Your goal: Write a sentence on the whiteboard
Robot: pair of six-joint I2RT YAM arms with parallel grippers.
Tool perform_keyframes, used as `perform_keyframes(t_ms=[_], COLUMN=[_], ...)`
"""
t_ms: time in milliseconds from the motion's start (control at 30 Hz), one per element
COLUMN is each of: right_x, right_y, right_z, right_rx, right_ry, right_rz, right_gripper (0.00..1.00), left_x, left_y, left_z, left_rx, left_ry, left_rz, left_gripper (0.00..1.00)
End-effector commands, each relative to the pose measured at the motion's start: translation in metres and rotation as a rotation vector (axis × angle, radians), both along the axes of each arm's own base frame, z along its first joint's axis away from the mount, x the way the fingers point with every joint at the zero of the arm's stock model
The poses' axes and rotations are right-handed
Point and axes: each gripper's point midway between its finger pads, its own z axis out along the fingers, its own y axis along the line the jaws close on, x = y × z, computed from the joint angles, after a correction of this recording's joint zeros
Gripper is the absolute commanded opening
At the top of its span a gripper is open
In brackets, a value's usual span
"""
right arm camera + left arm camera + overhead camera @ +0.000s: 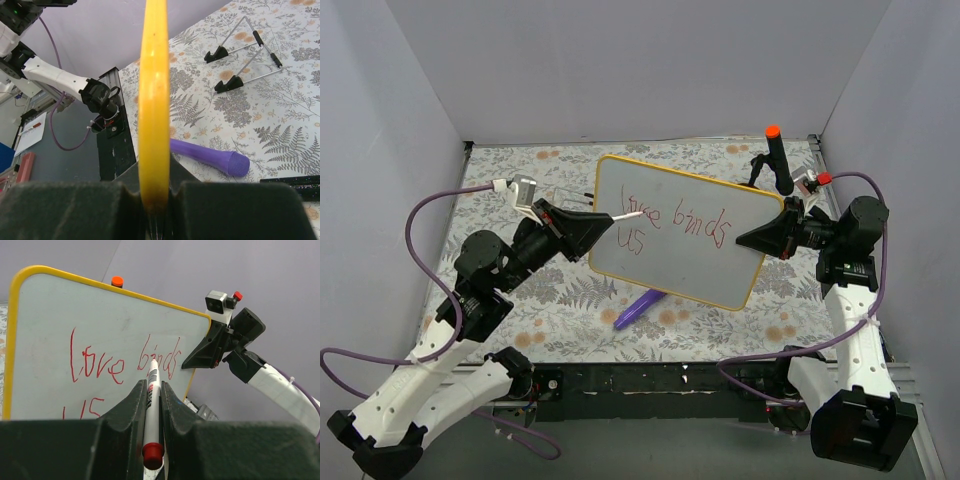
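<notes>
While right gripper clamps the whiteboard at its right edge, left gripper pinches red marker, tip at the sentence, pointing right.

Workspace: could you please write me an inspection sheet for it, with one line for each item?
Surface: table covered by a fern-print cloth.
Job's things: whiteboard held up and tilted; sentence in red, roughly "love binds", with "us" below.
Clutter: purple microphone on the cloth by the board's near edge; wire stand; black stick with orange tip.
Grippers: left gripper shut on a white marker, its tip at the writing; right gripper shut on the board's yellow frame.
Cables: purple cables loop beside both arms.
Surroundings: plain grey walls on three sides.
</notes>
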Motion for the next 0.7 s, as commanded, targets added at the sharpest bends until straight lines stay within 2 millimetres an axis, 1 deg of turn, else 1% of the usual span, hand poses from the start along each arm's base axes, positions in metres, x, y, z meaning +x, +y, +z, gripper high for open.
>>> perform_keyframes(t_ms=[0,100,300,333,500,567,667], right_x=[-0.005,-0.003,-0.002,-0.003,-0.002,-0.002,0.002], right_y=[-0.001,-0.002,-0.002,-0.002,-0.003,-0.003,-0.003], right_z=[0.014,0.014,0.009,0.009,0.008,0.007,0.005], right_rx=[-0.013,-0.013,-0.014,-0.015,-0.015,-0.015,-0.012], right_ry=[-0.08,-0.075,-0.059,-0.059,-0.051,-0.05,-0.036], right_rz=[0.008,0.013,0.045,0.053,0.069,0.074,0.071], right_gripper=[0.01,0.01,0.01,0.01,0.01,0.01,0.01], left_x=[-0.008,-0.008,-0.005,-0.005,-0.004,-0.006,-0.007], left_y=[0.006,0.007,0.008,0.008,0.005,0.001,-0.006], left_z=[0.006,-0.002,-0.024,-0.031,-0.04,-0.04,-0.047], left_rx=[0.02,0.054,0.131,0.142,0.193,0.202,0.238], left_ry=[-0.029,-0.03,-0.02,-0.014,-0.039,-0.047,-0.057], left_rz=[-0.004,0.003,0.014,0.013,-0.005,-0.028,-0.071], left_gripper=[0.0,0.0,0.0,0.0,0.0,0.0,0.0])
